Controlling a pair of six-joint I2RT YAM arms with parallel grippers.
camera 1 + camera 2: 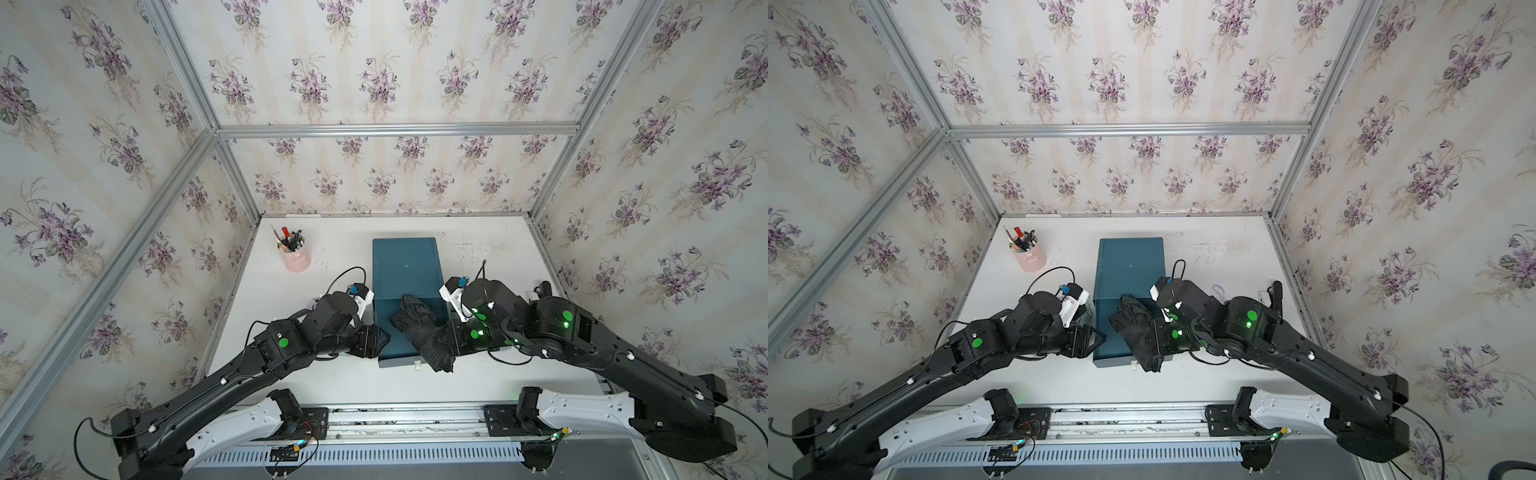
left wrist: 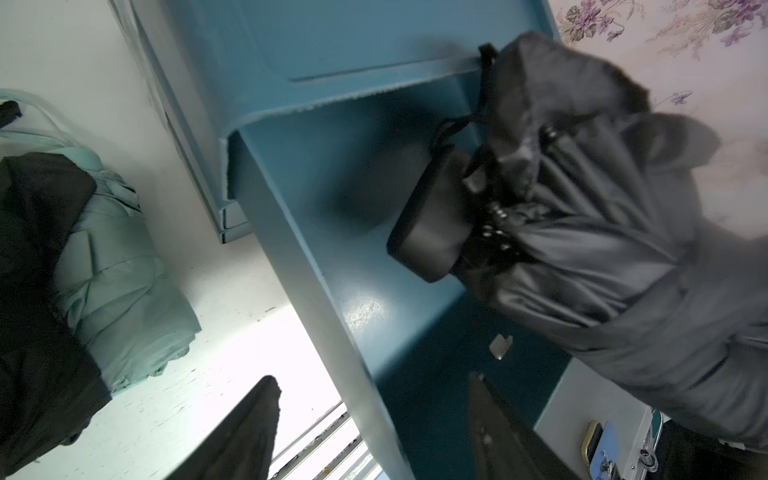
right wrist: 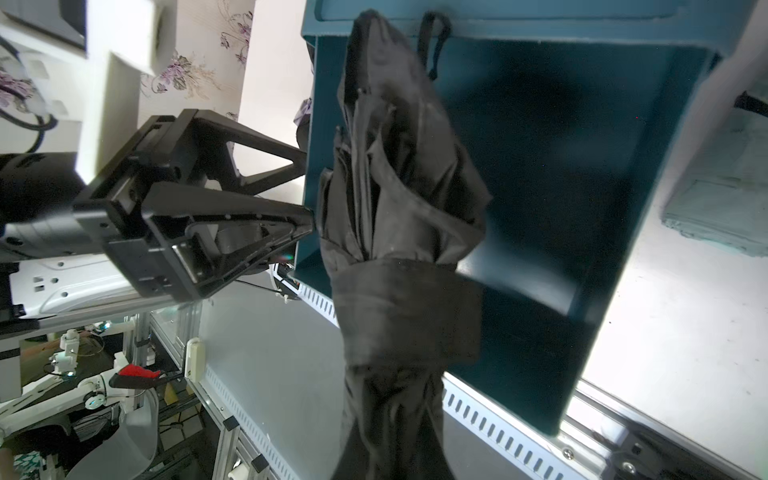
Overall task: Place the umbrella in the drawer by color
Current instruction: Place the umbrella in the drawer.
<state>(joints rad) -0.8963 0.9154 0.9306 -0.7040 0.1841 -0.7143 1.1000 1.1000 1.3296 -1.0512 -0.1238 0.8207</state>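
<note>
The drawer cabinet point(image 1: 405, 262) point(image 1: 1129, 266) is dark teal and stands mid-table, with its top drawer point(image 1: 392, 353) pulled out toward the front. Over that drawer hangs a folded black umbrella point(image 1: 415, 324) point(image 1: 1133, 324) point(image 3: 395, 208), tilted, its handle end low inside the drawer point(image 2: 428, 232). My right gripper point(image 1: 442, 345) point(image 3: 386, 449) is shut on the umbrella's other end, by the drawer's front right corner. My left gripper point(image 1: 384, 338) point(image 2: 372, 378) is open, and the drawer's left wall point(image 2: 332, 332) runs between its fingers.
A mint-green folded umbrella point(image 2: 116, 270) lies on the table left of the cabinet, under my left arm. A pink cup of pens point(image 1: 296, 257) stands at the back left. A dark object point(image 1: 544, 289) lies by the right wall. The drawer's white pull tab point(image 1: 417, 365) faces the front.
</note>
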